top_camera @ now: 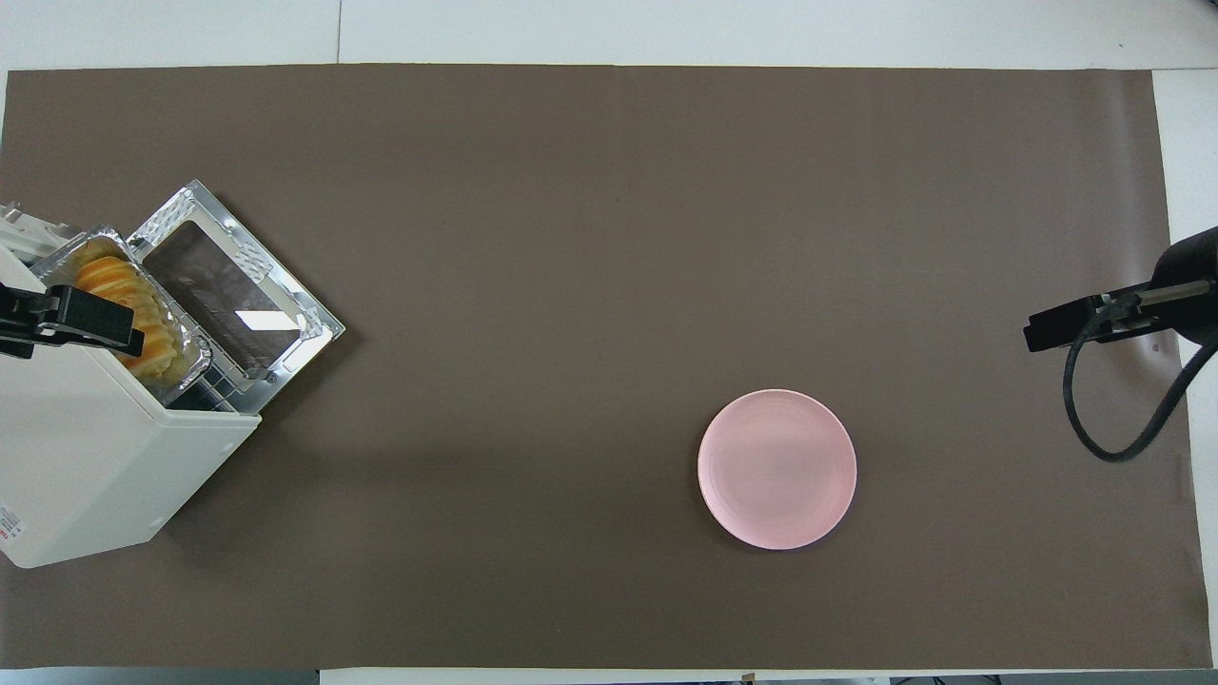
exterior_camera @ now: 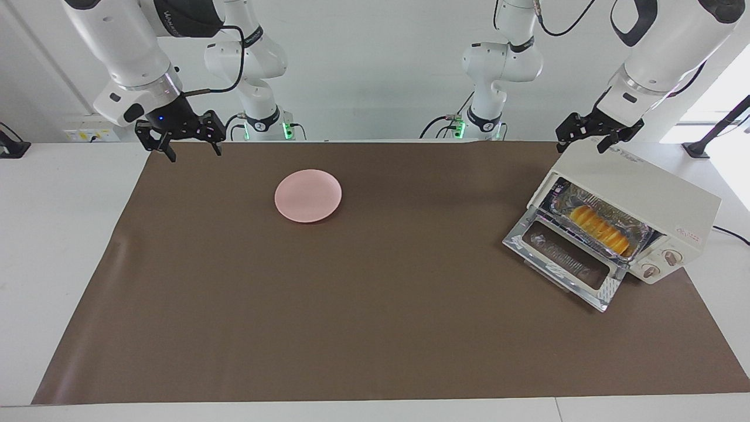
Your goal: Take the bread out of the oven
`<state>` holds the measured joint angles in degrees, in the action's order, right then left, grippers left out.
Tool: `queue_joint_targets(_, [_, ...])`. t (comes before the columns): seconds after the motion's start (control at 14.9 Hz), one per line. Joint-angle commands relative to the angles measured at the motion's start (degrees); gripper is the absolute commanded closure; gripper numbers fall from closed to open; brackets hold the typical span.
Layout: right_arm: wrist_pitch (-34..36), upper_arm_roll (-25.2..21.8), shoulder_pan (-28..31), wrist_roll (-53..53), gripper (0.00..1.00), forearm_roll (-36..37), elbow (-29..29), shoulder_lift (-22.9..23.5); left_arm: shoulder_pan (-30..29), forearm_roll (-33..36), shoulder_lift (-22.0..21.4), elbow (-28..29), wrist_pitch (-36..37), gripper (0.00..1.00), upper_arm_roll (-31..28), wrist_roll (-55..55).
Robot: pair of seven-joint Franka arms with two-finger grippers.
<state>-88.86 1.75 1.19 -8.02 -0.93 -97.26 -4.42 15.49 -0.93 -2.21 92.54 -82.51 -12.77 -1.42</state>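
- Facing view: oven (exterior_camera: 638,202), cream-white, at the left arm's end of the brown mat (exterior_camera: 375,328); glass door (exterior_camera: 565,258) dropped open and lying flat in front of it; two round knobs (exterior_camera: 662,264) on its front panel.
- Facing view: bread (exterior_camera: 600,228), yellow-orange and ridged, inside the oven, lying in a crinkled silver foil tray (exterior_camera: 638,237) on the rack.
- Facing view: pink plate (exterior_camera: 308,195), bare, on the mat toward the right arm's end, well apart from the oven.
- Facing view: left gripper (exterior_camera: 586,140) raised over the oven's top edge nearest the robots, fingers spread wide, holding nothing.
- Facing view: right gripper (exterior_camera: 190,149) raised over the mat's corner at the right arm's end, fingers spread wide, holding nothing.
- Overhead view: oven (top_camera: 86,457) with door (top_camera: 238,295) down; bread (top_camera: 109,281) partly covered by the left gripper (top_camera: 81,322) above it.
- Overhead view: pink plate (top_camera: 777,469) nearer the robots than the mat's middle; right gripper (top_camera: 1080,323) over the mat's edge (top_camera: 1156,190).
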Motion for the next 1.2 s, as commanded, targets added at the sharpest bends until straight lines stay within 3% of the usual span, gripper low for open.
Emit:
queue_joint_targets(0.0, [0.4, 0.8, 1.2, 0.6, 0.00, -0.7, -0.1, -0.6, 0.8, 0.8, -1.7, 2.2, -1.3, 0.00, -0.4, -0.3])
queue_joint_targets(0.87, [0.4, 0.7, 1.2, 0.6, 0.00, -0.7, -0.1, -0.6, 0.7, 1.0, -1.3, 1.1, -0.2, 0.00, -0.7, 4.1])
queue_joint_targets(0.94, [0.4, 0.8, 1.2, 0.6, 0.00, -0.7, -0.1, -0.6, 0.5, 0.8, 0.3, -0.8, 0.3, 0.00, -0.7, 5.6])
queue_joint_targets(1.14, [0.4, 0.8, 1.3, 0.6, 0.00, -0.8, -0.1, -0.6, 0.4, 0.7, 11.2, -13.1, 4.9, 0.00, -0.9, 10.1])
